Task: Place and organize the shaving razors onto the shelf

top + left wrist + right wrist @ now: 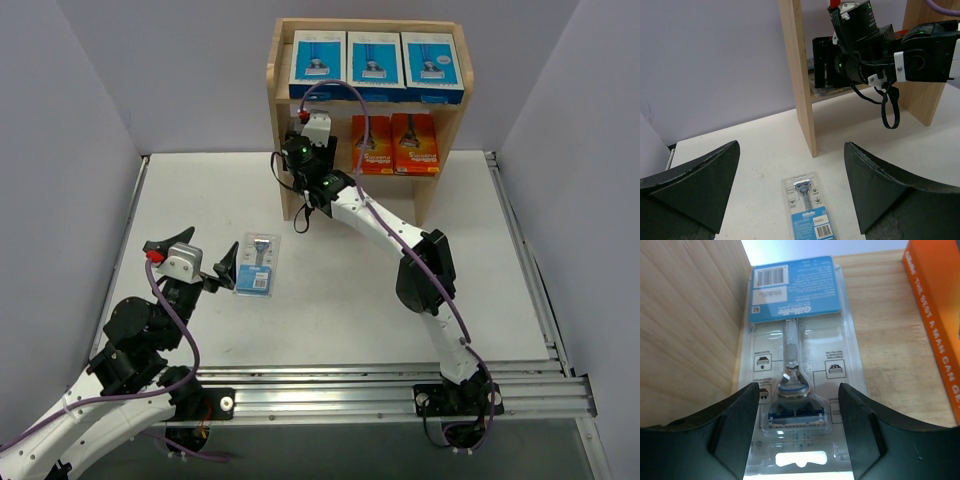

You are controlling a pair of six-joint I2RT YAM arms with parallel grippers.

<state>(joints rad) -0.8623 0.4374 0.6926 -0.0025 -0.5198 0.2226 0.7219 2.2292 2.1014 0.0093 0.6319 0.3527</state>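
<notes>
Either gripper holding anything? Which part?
Left gripper: nothing, open. Right gripper straddles the hanger end of a razor blister pack on the shelf; grip unclear.

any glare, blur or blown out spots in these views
Right wrist: sheen on the shelved blister pack, blown-out white strip above it, right gripper's fingers soft and dark; left wrist: left gripper's fingers near-black, tabletop blister pack crisp; top external: even light, faint shadows, shelf sharp.

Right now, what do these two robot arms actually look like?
Both arms are white tubes between chunky black joints. The right arm carries green lights near its wrist. A purple cable loops along the left arm, another arches over the right. The left gripper and right gripper each have two black wedge-shaped fingers, a pale body and a small red part.
</notes>
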